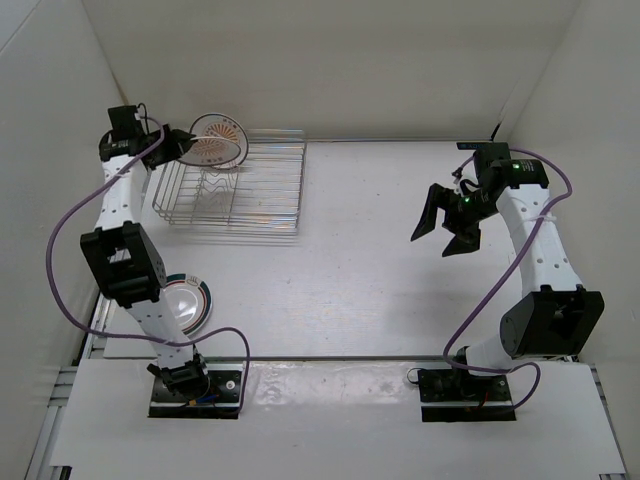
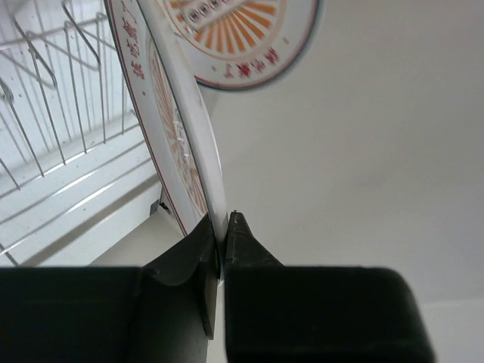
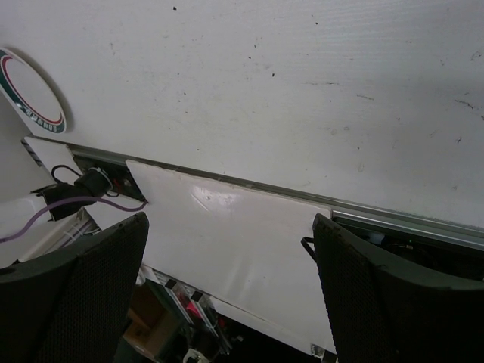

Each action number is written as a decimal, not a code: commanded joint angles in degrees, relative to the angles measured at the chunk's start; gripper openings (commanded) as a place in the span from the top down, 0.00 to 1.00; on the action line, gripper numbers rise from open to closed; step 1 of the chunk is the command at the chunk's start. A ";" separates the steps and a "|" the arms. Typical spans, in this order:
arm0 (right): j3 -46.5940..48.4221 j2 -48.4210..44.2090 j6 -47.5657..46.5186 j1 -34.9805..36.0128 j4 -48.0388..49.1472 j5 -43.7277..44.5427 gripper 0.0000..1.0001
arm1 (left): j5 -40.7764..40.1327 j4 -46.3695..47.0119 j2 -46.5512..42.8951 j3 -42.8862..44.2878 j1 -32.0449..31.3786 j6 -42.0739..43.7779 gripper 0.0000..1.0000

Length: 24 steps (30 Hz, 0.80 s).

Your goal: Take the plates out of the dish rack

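Step in hand: I judge this to be the lift of one plate from the rack, already under way.
Left pincer: shut tight on the near rim of a sunburst plate, one finger on each face.
Held plate: on edge straight ahead of the fingertips, at the far-left end of the dish rack.
Other sunburst plate: just beyond the held one; I cannot tell if they touch.
Striped plate: flat on the table, well behind the pincer by my left arm, so I count it as unloaded.
Next move: I'd keep lifting straight up clear of the tines without nudging the neighbour, then carry the plate back toward the striped one.
Left arm pose: stretched far forward, wrist turned in toward the rack.
Right pincer: wide open, empty, hanging over the table well off to the right.
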 commanded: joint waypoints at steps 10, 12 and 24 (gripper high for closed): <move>-1.94 0.59 -1.51 -0.06 -3.76 -3.38 0.10 | -10.65 -35.79 -15.00 17.78 -16.41 36.35 1.00; -1.94 0.85 -1.60 0.03 -3.58 -3.82 0.10 | -17.04 -37.93 -16.94 12.69 -20.48 44.32 1.00; -4.23 1.04 -1.68 0.20 -3.85 -5.76 0.10 | -56.29 -54.38 -16.61 -4.36 -57.94 63.61 1.00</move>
